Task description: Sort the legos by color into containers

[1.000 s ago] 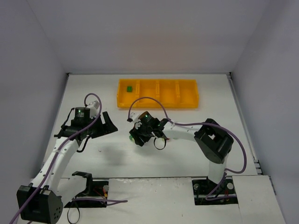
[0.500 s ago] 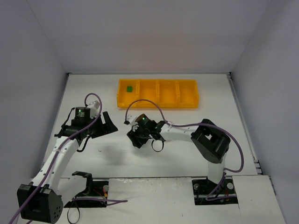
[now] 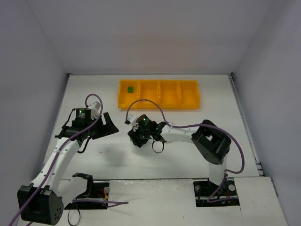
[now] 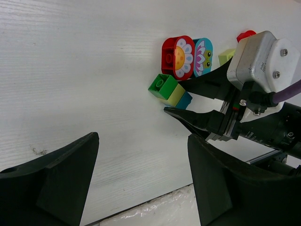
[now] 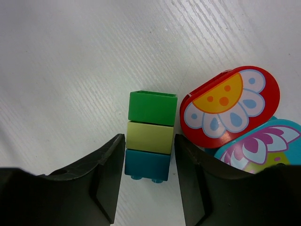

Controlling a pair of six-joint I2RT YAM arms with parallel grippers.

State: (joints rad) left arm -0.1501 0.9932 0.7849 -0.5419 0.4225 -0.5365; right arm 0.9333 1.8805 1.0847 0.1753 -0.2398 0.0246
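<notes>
A joined stack of a green brick (image 5: pixel 153 107), a lime brick (image 5: pixel 150 136) and a teal brick (image 5: pixel 147 165) lies on its side on the table. My right gripper (image 5: pixel 149 157) is open and straddles its lime and teal end, with a small gap on each side. A red rounded flower piece (image 5: pixel 230 106) and a teal rounded piece (image 5: pixel 261 146) lie just right of it. In the left wrist view the stack (image 4: pixel 170 92) sits ahead of my open, empty left gripper (image 4: pixel 141 174). One green brick (image 3: pixel 130 89) lies in the leftmost compartment of the orange tray (image 3: pixel 188 104).
A lime piece (image 4: pixel 226 55) and a small red piece (image 4: pixel 245 35) lie beyond the flower pieces, partly behind the right wrist's housing (image 4: pixel 261 61). The right arm (image 3: pixel 188 134) hides the pile in the top view. The table's near edge (image 4: pixel 155 205) runs under the left gripper.
My right gripper has shifted a little left and forward over the pile, hiding the green brick seen earlier in the top view. The left arm has not moved.
</notes>
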